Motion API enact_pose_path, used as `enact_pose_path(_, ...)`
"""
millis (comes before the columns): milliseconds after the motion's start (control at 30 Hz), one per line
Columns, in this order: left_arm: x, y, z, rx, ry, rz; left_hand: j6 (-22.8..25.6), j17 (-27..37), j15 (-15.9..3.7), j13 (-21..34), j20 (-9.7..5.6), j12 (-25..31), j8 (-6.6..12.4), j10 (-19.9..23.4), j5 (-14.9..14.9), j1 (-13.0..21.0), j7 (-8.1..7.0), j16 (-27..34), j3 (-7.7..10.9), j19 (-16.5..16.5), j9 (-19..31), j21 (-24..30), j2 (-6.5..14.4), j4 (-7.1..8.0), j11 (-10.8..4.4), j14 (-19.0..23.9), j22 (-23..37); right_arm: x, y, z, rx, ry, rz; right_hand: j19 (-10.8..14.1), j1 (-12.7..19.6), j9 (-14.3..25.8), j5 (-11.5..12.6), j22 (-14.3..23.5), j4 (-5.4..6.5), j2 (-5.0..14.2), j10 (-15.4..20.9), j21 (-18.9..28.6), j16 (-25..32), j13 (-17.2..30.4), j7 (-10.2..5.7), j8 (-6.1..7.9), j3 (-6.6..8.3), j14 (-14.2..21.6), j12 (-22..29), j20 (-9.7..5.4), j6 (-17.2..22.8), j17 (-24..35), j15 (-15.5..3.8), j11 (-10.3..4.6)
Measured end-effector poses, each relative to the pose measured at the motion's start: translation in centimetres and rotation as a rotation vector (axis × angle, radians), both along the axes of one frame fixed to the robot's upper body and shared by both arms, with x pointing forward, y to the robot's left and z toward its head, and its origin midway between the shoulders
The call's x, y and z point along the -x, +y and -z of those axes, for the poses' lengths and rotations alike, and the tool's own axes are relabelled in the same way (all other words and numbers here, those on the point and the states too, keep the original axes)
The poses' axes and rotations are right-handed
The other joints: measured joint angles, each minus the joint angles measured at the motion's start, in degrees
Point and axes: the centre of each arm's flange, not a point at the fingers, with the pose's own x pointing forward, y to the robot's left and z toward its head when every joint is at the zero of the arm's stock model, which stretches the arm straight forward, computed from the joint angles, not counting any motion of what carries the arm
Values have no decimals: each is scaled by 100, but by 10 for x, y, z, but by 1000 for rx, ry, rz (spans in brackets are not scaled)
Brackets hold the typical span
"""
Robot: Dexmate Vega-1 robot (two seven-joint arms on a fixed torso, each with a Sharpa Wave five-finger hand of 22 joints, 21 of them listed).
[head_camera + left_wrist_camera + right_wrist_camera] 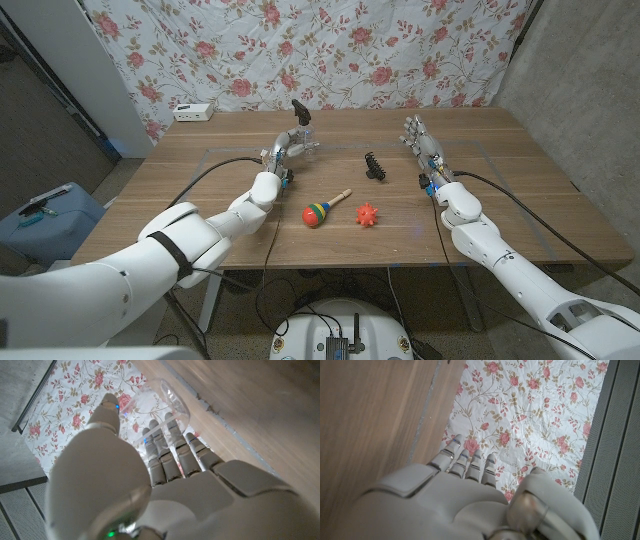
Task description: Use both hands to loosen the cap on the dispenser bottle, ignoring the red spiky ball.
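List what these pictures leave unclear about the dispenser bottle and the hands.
- Clear plastic dispenser bottle with black pump cap: head view, too small to tell whether the cap is loosened; the left hand covers its body.
- Left wrist view: the bottle is in plain view between the thumb and fingers, its cap unseen.
- Right hand: right wrist view shows its palm side, back unseen.

We see open wooden tabletop between the two hands. Obstacles there: a black ribbed plastic piece lying mid-table, a red spiky ball and a multicoloured wooden-handled toy nearer the front edge, close together. A white power strip sits at the far left corner, well apart.
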Motion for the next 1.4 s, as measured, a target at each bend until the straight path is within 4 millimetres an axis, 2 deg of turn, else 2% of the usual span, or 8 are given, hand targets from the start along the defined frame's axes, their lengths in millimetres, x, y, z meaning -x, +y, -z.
enact_pose_path(300, 6, 0, 0, -12, -43, 3, 1, -1, -19, 49, 0, 42, 59, 0, 0, 15, 0, -2, -7, 0, 0, 0, -15, -7, 0, 38, 0, 8, 0, -14, 37, -25, -5, -21, -2, 0, 0, 0, -14, -2, 0, 0, 0, 0, 0, 0, 14, 0, 1, -21, 0, 0, 0, 0)
enact_pose_path(333, 10, -1, 0, -4, -60, 19, 1, -1, -19, 55, 0, 43, 60, 0, 0, 14, 0, -2, -7, 0, 0, 0, -14, -7, 0, 38, 0, 3, 0, -8, 59, 15, 12, -21, -2, 0, 0, 0, -14, -2, 0, 0, 0, 0, 0, 0, 14, 0, 1, -21, 0, 0, 0, 0)
enact_pose_path(867, 15, -16, -1, -39, -52, 55, 44, -5, -39, 142, 0, 87, 103, 19, 63, 12, 2, -20, -5, -1, -1, -21, -12, -5, -19, 125, 1, 28, 4, -32, 172, 16, 32, -21, -4, 0, 0, 0, -54, -43, 42, 0, 0, -1, 0, 0, 6, 0, -23, -21, 0, 0, 0, 42)
enact_pose_path(967, 11, -16, 4, -58, -21, 43, 44, -6, -58, 161, 0, 87, 124, 19, 63, 11, 2, -54, -5, -1, -1, -21, -11, -5, -19, 144, 1, 36, 6, -40, 186, -7, 23, -21, 3, 0, 0, 0, -103, -50, 26, 0, 0, -1, 0, 0, 6, 0, -23, -21, 0, 0, 0, 57)
enact_pose_path(1000, 17, -21, -3, -55, -45, 65, 44, -6, -58, 161, 0, 87, 124, 41, 63, 11, 2, -64, -5, -1, -1, -21, -11, -5, 3, 144, 0, 36, 6, -40, 186, -8, 23, -21, 20, 0, 0, 0, -103, -66, 19, 0, 0, -1, 0, 0, 6, 0, -23, -21, 0, 0, 0, 64)
enact_pose_path(1167, 13, -22, 1, -80, -5, 56, 44, -8, -30, 183, 0, 87, 125, 50, 63, 10, 2, -68, -5, -1, -1, -21, -10, -5, 12, 172, 1, 44, 10, -49, 226, -4, 29, -21, 24, 0, 0, 0, -102, -70, 19, 0, 0, -2, 0, 0, 6, 0, -23, -21, 0, 0, 0, 64)
enact_pose_path(1200, 20, -27, -7, -79, -27, 77, 44, -8, -30, 184, 0, 94, 125, 50, 63, 9, 2, -68, -5, -1, -1, -21, -9, -5, 12, 172, 1, 42, 9, -46, 241, 28, 42, -21, 24, 0, 0, 0, -102, -70, 19, 0, 0, -2, 0, 0, 6, 0, -23, -21, 0, 0, 0, 64)
enact_pose_path(1400, 21, -30, -9, -97, -7, 81, 44, -8, -30, 209, 0, 127, 166, 50, 63, 6, 2, -99, -5, -1, -17, -21, -7, -5, 12, 172, 1, 51, 13, -57, 280, 24, 44, -21, 60, 0, 0, 0, -143, -106, 19, 0, 0, -2, 0, 0, 12, 0, -22, -21, 0, -30, 0, 63)
